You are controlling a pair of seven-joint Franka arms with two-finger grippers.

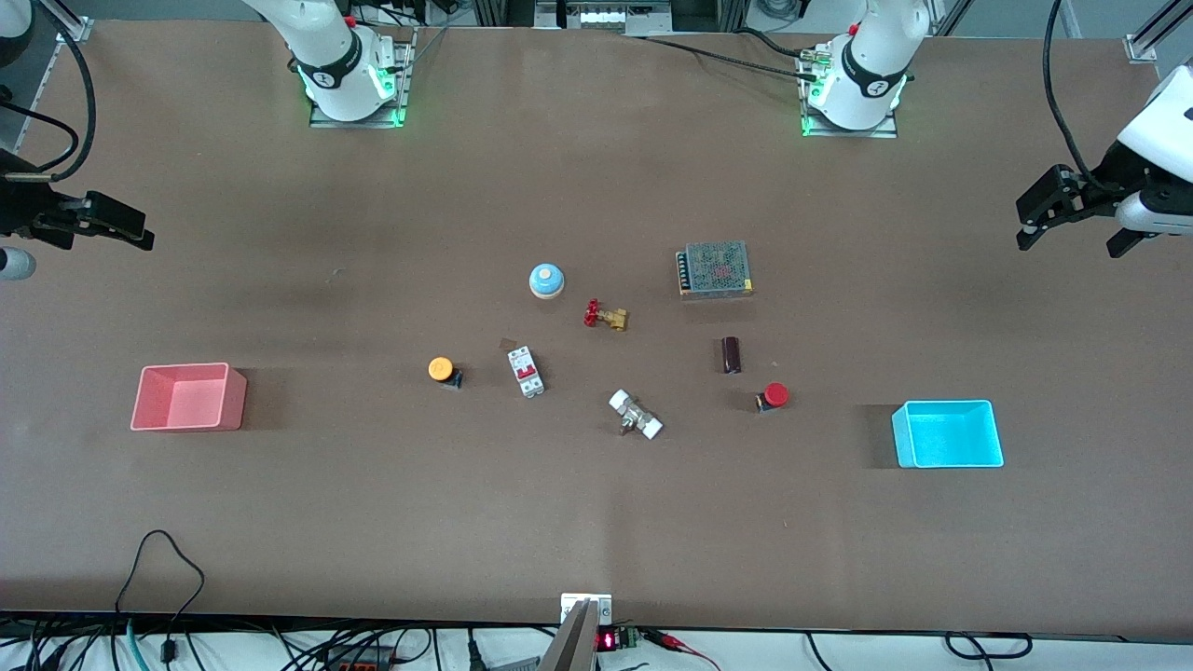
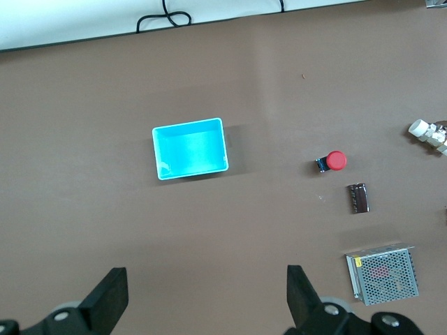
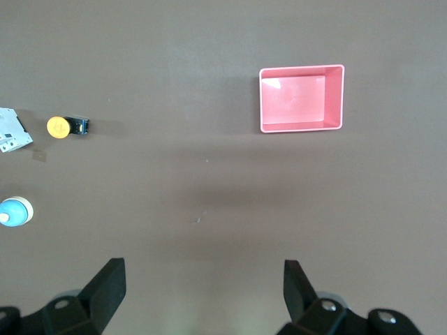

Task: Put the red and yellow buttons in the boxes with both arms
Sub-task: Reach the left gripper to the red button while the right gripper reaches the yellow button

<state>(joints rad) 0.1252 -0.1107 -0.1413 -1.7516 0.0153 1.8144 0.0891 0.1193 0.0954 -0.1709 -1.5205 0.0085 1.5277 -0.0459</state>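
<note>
The left tool [image 1: 1072, 224] hangs spread wide and empty over the desk's [image 1: 596, 522] left-arm end; the right tool [image 1: 116, 226], equally wide, over the other end. Nothing is done: the red button [image 1: 774, 396] sits near the cyan box [image 1: 948, 434], the yellow button [image 1: 442, 370] well apart from the pink box [image 1: 189, 397] (both empty). No writing is readable.

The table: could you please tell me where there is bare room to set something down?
Bare table runs between the pink bin and the yellow button, and between the red button and the cyan bin. The middle is crowded around the circuit breaker.
</note>
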